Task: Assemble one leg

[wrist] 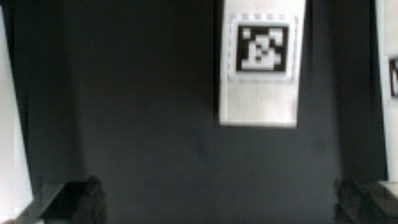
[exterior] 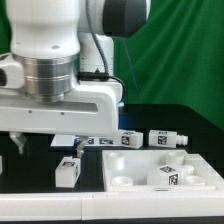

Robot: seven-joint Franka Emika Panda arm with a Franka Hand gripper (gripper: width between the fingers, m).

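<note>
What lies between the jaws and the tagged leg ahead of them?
Only bare black table. The wrist view shows the gripper, jaws open, apart from the leg, with no other part in the stretch between them.

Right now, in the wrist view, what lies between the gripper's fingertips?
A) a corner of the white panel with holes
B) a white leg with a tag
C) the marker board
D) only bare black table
D: the gripper is open, its fingertips wide apart with only the black table showing between them. The tagged leg lies out beyond them, ungripped.
</note>
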